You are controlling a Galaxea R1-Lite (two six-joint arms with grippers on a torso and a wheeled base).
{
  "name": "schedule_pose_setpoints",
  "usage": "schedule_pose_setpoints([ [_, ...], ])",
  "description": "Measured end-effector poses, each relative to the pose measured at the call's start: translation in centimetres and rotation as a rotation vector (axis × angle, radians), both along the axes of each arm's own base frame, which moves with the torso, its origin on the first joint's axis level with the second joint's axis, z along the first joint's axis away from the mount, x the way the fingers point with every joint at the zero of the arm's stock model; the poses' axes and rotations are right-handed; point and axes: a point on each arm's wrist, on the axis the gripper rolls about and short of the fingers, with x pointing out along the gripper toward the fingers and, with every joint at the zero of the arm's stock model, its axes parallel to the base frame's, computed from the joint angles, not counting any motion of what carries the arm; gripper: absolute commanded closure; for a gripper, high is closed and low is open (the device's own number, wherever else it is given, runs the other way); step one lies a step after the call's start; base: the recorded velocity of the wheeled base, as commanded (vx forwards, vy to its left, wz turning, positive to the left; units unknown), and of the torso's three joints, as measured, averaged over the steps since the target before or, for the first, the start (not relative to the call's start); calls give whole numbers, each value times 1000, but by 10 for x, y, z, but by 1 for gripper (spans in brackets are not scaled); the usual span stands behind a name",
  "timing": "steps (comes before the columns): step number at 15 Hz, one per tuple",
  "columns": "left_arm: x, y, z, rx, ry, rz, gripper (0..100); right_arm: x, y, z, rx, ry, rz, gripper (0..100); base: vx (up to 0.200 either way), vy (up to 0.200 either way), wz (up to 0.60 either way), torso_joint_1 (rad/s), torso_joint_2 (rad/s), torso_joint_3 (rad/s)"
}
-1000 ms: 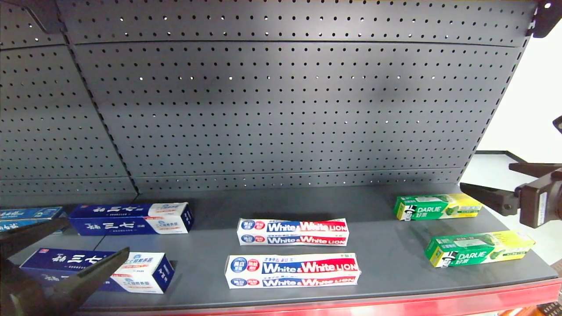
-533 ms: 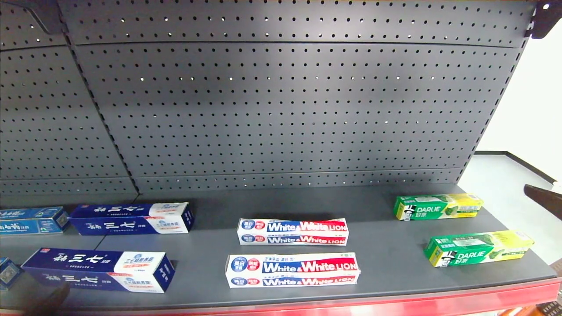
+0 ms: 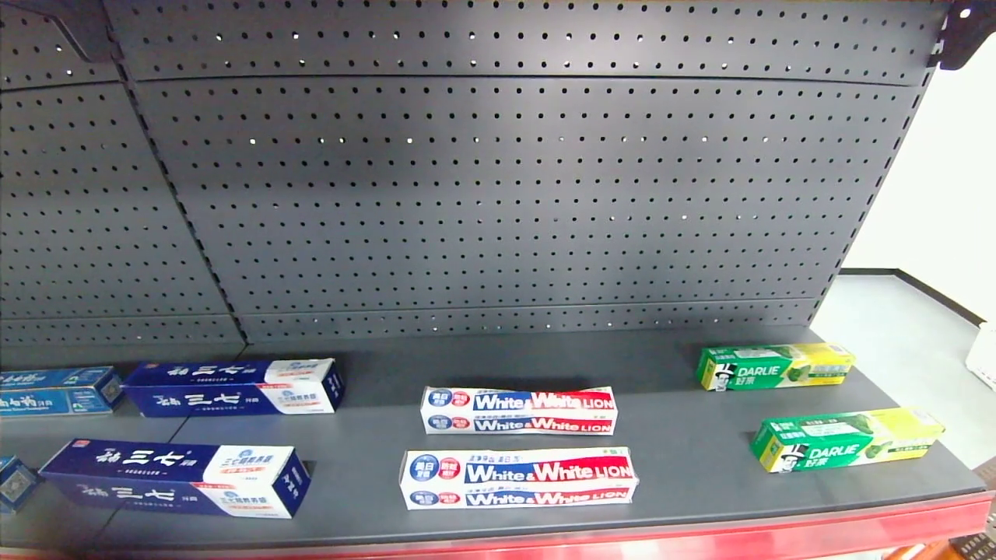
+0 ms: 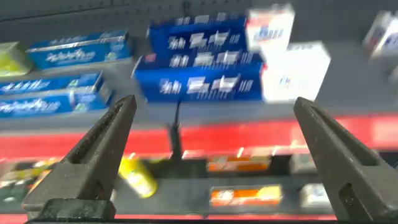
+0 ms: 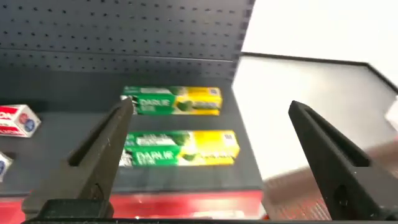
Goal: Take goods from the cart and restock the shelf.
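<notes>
Both pincers are spread wide and hold nothing: the left gripper (image 4: 214,104) hangs before the shelf's left end, and the right gripper (image 5: 211,107) faces its right end. That suggests the step in hand is fetching the next item, so the next move calls for going to the cart, closing on one box along its narrow sides, and matching it to its own kind. The goods already lie flat on the grey shelf (image 3: 685,467) in pairs, one box behind the other. From the left come a light-blue toothpaste box (image 3: 54,391), then the rear dark-blue box (image 3: 233,386) and the front dark-blue box (image 3: 175,477). In the middle are the rear white-and-red box (image 3: 519,411) and the front white-and-red box (image 3: 519,478). On the right are the rear green-and-yellow box (image 3: 774,366) and the front green-and-yellow box (image 3: 846,439), which sits close to the shelf's end. Free deck lies behind each pair, against the perforated back panel (image 3: 498,194), but the front boxes bar a low, straight reach. A newcomer probably has to pass over them or go in between groups. The red shelf lip (image 3: 700,533) runs along the front.
</notes>
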Motion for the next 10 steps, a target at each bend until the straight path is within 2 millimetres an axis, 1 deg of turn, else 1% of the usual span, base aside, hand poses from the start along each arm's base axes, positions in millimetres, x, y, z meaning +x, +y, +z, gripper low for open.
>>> schedule_pose_setpoints([
  [2, -7, 3, -10, 31, -25, 93, 0, -14, -2, -15, 20, -16, -59, 0, 0, 0, 0, 0, 0, 0],
  [5, -10, 4, -15, 22, -60, 152, 0, -26, -4, -31, 42, -33, -112, 0, 0, 0, 0, 0, 0, 0],
  [6, -11, 4, -16, 16, -63, 157, 0, -30, -3, -41, 43, -30, -120, 0, 0, 0, 0, 0, 0, 0],
  [8, -9, 3, -23, -9, -67, 126, 0, -40, -3, -69, 43, -21, -118, 0, 0, 0, 0, 0, 0, 0],
  [10, -5, 1, -30, -22, -81, 52, 0, -48, -2, -94, 46, -24, -67, 0, 0, 0, 0, 0, 0, 0],
])
